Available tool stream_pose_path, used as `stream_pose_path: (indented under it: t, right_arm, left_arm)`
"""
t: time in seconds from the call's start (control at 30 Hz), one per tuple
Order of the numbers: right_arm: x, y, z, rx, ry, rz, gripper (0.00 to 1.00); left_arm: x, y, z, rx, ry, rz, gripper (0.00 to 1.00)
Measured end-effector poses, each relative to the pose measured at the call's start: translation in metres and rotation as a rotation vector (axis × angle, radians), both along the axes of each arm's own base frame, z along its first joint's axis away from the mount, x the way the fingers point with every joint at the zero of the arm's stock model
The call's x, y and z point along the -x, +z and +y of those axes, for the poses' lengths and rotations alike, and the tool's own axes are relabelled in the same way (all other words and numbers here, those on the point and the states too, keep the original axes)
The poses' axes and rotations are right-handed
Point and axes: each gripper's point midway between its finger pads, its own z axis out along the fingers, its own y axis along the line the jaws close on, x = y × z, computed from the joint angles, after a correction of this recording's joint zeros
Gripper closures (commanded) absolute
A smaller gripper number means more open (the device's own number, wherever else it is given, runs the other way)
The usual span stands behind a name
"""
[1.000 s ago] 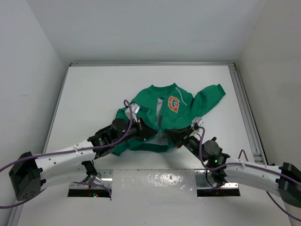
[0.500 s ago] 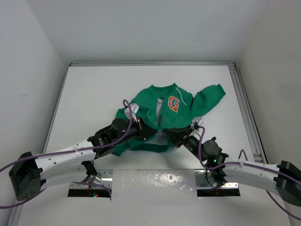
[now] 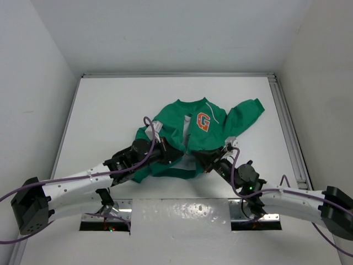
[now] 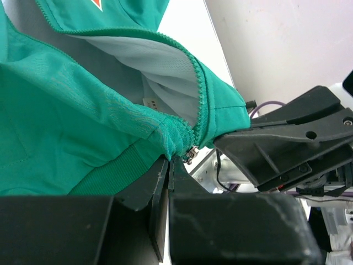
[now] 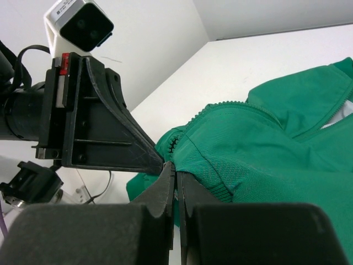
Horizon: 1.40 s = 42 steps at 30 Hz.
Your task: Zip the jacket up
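Green jacket (image 3: 182, 138) lies in the middle of the table (image 3: 110, 110), front open, with its zipper slider (image 4: 190, 155) down at the hem (image 4: 110, 171). My worry is that both pinches look thin. A pull could slip the fabric free, or the pale lining (image 4: 160, 61) could snag if the halves sit skewed. My left gripper (image 4: 167, 164) has its jaws together on the hem beside the slider. My right gripper (image 5: 175, 170) is clamped on the opposite hem corner.

We're looking at a white table (image 3: 110, 105) boxed in by plain white walls: far wall (image 3: 176, 33) beyond the left gripper (image 3: 185, 157), side wall (image 3: 27, 83) off to its left, another wall (image 3: 325, 83) past the right gripper (image 3: 202, 160). A metal rail (image 3: 289, 132) is running along that side. Light is falling evenly.
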Motion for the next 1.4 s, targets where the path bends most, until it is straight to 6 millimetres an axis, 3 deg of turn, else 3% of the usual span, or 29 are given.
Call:
stream_pose_path:
  t: [0.4,0.8,1.4]
  right_arm:
    - [-0.003,-0.01,0.002,0.004,-0.01,0.045,1.0]
    - [-0.004,-0.001,0.004,-0.025,-0.008,0.043,1.0]
    - [-0.015,-0.008,0.019,0.051,-0.03,0.128,1.0]
  left_arm:
    - [-0.002,-0.001,0.001,0.004,0.021,0.013,1.0]
    - [-0.005,-0.003,0.002,-0.001,0.037,0.017,1.0]
    - [-0.003,-0.019,0.003,-0.049,0.025,0.031,1.0]
